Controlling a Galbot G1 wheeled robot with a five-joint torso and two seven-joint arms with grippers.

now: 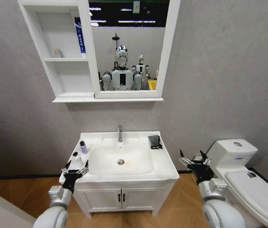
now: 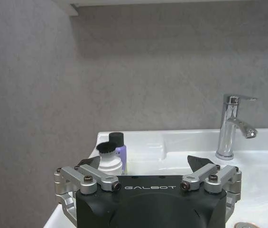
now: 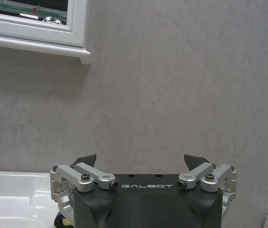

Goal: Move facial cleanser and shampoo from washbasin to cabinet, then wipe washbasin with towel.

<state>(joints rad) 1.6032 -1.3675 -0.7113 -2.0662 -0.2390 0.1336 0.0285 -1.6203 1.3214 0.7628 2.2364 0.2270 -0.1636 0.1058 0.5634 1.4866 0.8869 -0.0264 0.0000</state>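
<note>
The white washbasin (image 1: 164, 164) with its chrome tap (image 1: 120, 133) stands in the middle of the head view. On its left rim stand a lilac bottle (image 1: 83, 147) and a white bottle (image 1: 76, 160), both black-capped; which is cleanser and which shampoo I cannot tell. The dark folded towel (image 1: 155, 141) lies on the right rear rim. My left gripper (image 1: 75, 170) hovers open at the front left corner, just short of the white bottle (image 2: 109, 162) and the lilac bottle (image 2: 121, 151). My right gripper (image 1: 194, 162) hangs open beside the basin's right edge. The cabinet (image 1: 62, 59) hangs above.
A blue tube (image 1: 80, 38) and a small item (image 1: 57, 53) sit on the cabinet shelves beside the mirror (image 1: 129, 47). A white toilet (image 1: 247, 183) stands close to the right arm. Below the basin is a two-door vanity (image 1: 119, 197) on a wooden floor.
</note>
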